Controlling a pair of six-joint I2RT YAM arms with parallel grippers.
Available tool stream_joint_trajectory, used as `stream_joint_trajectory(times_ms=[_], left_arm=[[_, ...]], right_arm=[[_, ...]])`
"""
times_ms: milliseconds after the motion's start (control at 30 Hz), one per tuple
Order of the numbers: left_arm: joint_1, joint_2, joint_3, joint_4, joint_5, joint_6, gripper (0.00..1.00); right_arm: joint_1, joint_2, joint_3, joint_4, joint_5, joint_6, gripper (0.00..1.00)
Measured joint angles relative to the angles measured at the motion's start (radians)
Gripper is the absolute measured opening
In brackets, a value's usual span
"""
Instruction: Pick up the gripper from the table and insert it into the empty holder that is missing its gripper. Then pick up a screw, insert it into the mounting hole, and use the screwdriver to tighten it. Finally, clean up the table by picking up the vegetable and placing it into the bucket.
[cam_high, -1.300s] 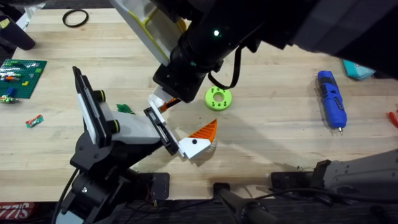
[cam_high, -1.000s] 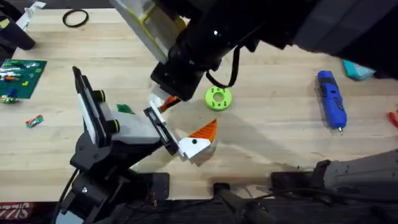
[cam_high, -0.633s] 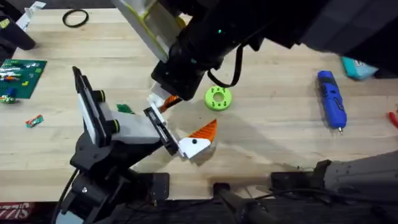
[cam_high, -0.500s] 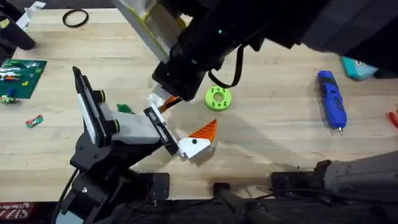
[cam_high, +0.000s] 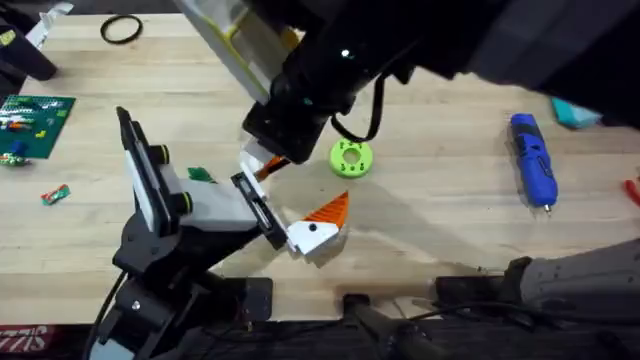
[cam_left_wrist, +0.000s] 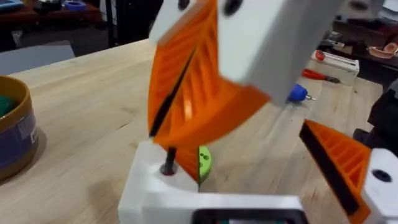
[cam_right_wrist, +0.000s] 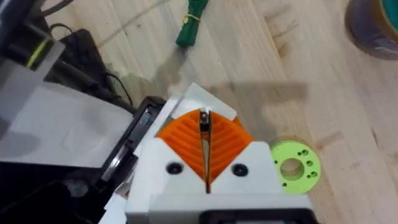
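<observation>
A pale wooden table (cam_high: 440, 215) carries a green ring (cam_high: 351, 158), the blue screwdriver (cam_high: 533, 160) well to its right, a black loop (cam_high: 120, 29) at the far left corner and a green board (cam_high: 35, 112) at the left edge. The right pincer (cam_right_wrist: 204, 152) has its orange pads pressed together on a thin dark screw (cam_right_wrist: 203, 122), above the white holder (cam_left_wrist: 155, 186). The left pincer is open; its orange gripper (cam_high: 328, 210) sits near the ring.

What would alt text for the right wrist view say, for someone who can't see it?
The right gripper, white with orange ribbed pads closed on a small dark screw, hangs over the left gripper's white holder above the wooden table. A lime-green ring lies beside it, and a green vegetable lies farther off.
</observation>
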Motion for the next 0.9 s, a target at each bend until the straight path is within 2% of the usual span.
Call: stream_joint_trajectory(times_ms=[233, 900], left_arm=[[0.0, 0.0, 0.0, 0.0, 0.0, -0.001, 0.986], [0.0, 0.0, 0.0, 0.0, 0.0, 0.0, 0.986]], right_arm=[[0.0, 0.037, 0.0, -0.013, -0.02, -0.006, 0.007], [0.0, 0.043, 0.0, 0.001, -0.022, -0.026, 0.007]])
